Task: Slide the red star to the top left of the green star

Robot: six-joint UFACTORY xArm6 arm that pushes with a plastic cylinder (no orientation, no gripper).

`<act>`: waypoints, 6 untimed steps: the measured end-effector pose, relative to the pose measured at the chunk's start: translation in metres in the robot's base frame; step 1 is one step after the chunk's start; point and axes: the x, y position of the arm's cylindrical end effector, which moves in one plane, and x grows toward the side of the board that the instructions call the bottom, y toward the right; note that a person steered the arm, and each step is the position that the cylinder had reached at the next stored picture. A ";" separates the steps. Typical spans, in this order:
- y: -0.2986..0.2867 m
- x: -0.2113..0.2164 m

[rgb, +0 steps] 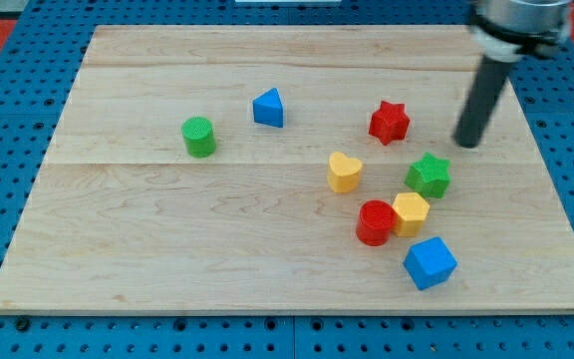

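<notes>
The red star (389,122) lies on the wooden board, up and to the left of the green star (429,176), with a gap between them. My tip (466,144) is to the right of the red star and just above and right of the green star, touching neither. The dark rod rises from it toward the view's top right.
A yellow heart (344,172) lies left of the green star. A red cylinder (375,222), a yellow hexagonal block (411,213) and a blue cube (430,262) cluster below it. A blue triangular block (268,108) and a green cylinder (198,137) lie at the left.
</notes>
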 end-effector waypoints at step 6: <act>-0.137 -0.035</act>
